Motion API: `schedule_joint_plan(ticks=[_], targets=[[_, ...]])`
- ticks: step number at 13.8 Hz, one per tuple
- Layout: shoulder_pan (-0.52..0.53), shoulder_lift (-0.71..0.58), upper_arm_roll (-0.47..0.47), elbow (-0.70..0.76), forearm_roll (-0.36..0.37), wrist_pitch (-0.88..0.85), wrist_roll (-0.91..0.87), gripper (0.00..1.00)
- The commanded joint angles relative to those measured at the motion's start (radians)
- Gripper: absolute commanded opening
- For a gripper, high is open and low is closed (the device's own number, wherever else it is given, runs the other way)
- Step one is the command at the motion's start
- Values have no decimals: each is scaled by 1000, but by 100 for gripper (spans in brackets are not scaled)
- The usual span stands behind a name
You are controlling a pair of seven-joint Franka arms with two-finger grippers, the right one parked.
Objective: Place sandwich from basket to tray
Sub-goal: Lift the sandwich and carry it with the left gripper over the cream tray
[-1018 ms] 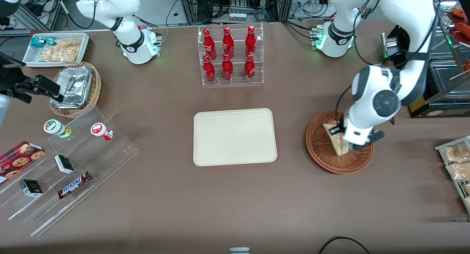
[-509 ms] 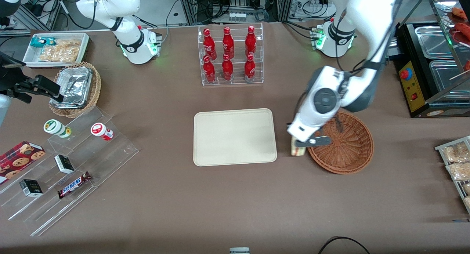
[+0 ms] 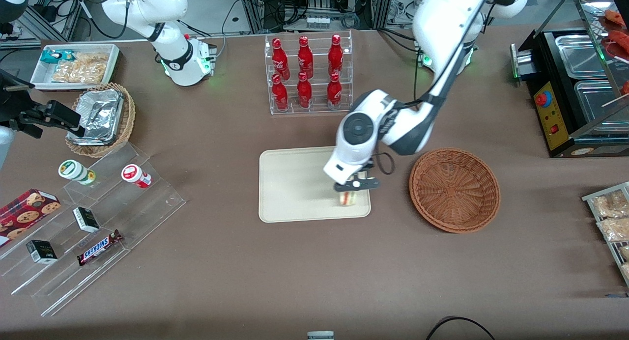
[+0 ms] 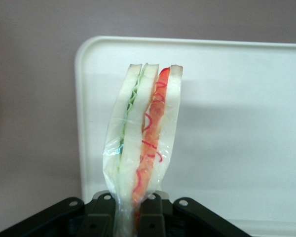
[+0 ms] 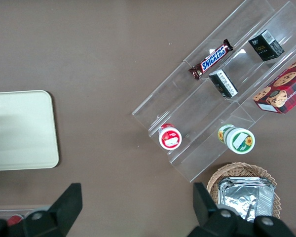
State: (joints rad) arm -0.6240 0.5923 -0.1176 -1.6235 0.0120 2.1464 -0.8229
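Observation:
My left gripper (image 3: 352,186) is shut on the sandwich (image 3: 348,198), a wrapped wedge of pale bread with red and green filling. It holds the sandwich above the cream-beige tray (image 3: 295,183), over the tray's end nearest the basket. In the left wrist view the sandwich (image 4: 143,143) stands out from between the black fingers (image 4: 99,215) with the tray (image 4: 237,113) beneath it. The round reddish-brown wicker basket (image 3: 454,189) sits empty beside the tray, toward the working arm's end of the table. The tray also shows in the right wrist view (image 5: 19,131).
A clear rack of red bottles (image 3: 307,74) stands farther from the front camera than the tray. Toward the parked arm's end lie a tan basket with foil trays (image 3: 100,119), a white bin of snacks (image 3: 76,65) and a clear stepped stand with snacks (image 3: 93,227).
My gripper has carried the sandwich out of the basket, past its rim, to above the tray. The basket is now empty.

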Motion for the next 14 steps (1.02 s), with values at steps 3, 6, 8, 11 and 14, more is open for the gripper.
schedule_joint_plan(ticks=[3, 6, 8, 11, 14], targets=[[-95, 127, 15, 149, 0, -22, -128, 1], [-114, 181, 15, 214, 0, -26, -169, 1], [-140, 210, 16, 235, 3, -28, -173, 3], [-137, 208, 18, 240, 3, -28, -166, 59], [-135, 183, 21, 238, 8, -31, -160, 100]])
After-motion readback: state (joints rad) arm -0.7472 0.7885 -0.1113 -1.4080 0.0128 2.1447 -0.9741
